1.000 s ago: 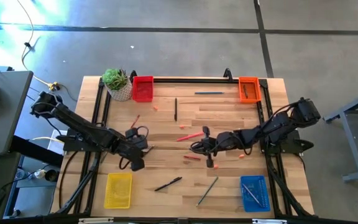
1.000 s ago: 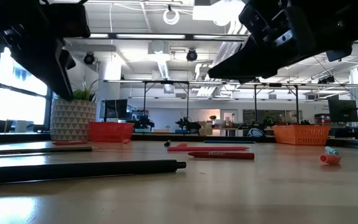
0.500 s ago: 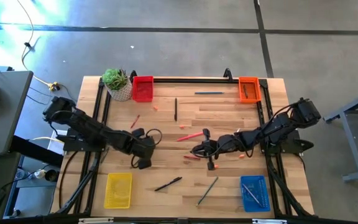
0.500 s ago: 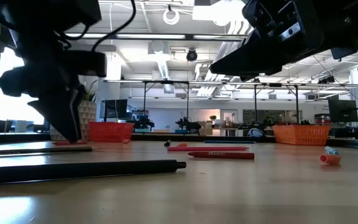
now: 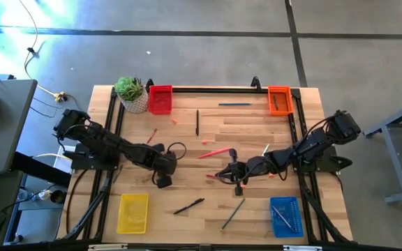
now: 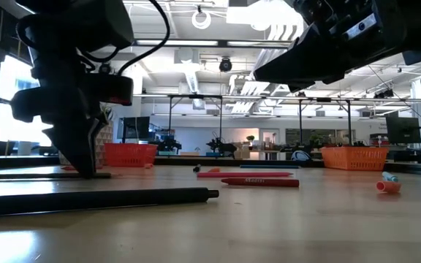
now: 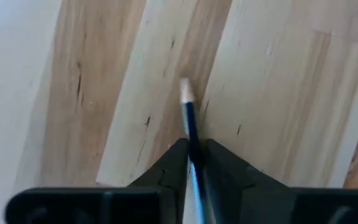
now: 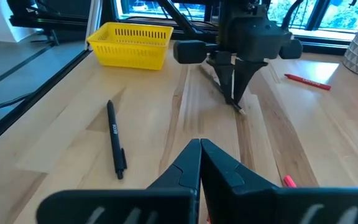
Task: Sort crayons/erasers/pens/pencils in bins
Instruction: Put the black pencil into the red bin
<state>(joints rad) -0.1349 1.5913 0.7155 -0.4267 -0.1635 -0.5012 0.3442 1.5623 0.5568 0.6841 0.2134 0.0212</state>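
Four mesh bins are seen at the table corners: red bin (image 5: 160,99) at the far left, orange bin (image 5: 278,100) at the far right holding a dark item, yellow bin (image 5: 132,213) at the near left, blue bin (image 5: 285,216) at the near right holding thin sticks. Small orange eraser caps lie flat on the table: one (image 5: 174,120) near the red bin, one (image 5: 206,142) mid-table, one (image 5: 270,175) toward the right. A long red stick (image 5: 216,152) lies mid-table, and a black pen (image 5: 188,206) lies beside the yellow bin.
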